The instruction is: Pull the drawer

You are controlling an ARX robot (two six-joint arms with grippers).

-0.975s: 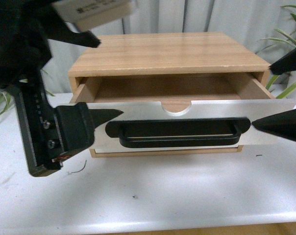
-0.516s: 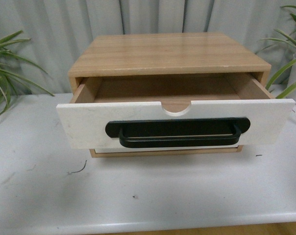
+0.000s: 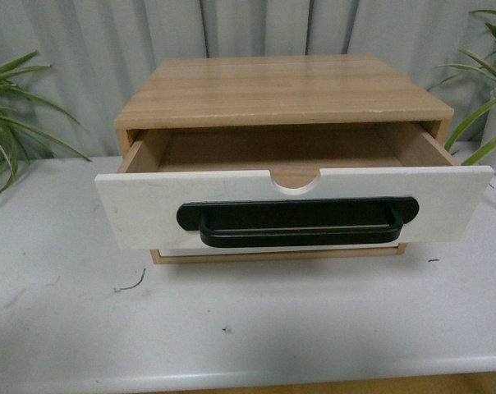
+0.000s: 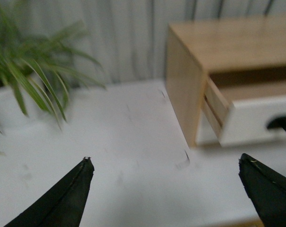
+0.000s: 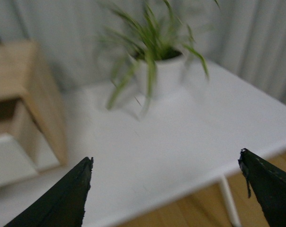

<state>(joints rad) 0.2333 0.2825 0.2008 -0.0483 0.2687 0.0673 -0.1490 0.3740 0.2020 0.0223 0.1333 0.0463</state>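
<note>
- The drawer (image 3: 293, 205) stands pulled partway out of a wooden cabinet (image 3: 281, 90), its white front well forward of the cabinet's face; nothing touches it.
- The left gripper (image 4: 166, 189) hangs above the white table (image 3: 248, 320) with its black fingertips (image 4: 69, 198) spread wide, holding nothing; it is off to the drawer's left side, apart from it.
- The right gripper (image 5: 166, 189) is likewise spread wide and empty, over the table on the cabinet's right side.
- In the front view neither arm shows.
- A long black bar handle (image 3: 297, 222) runs across the drawer's front, below a semicircular notch (image 3: 296, 179) in its top edge.
- Beneath it a strip of a second white front (image 3: 273, 249) is visible.
- A potted plant (image 5: 155, 61) in a white pot stands on the table to the cabinet's right; another plant (image 4: 24, 80) stands to its left.
- Pale curtains (image 3: 108, 49) hang behind.
</note>
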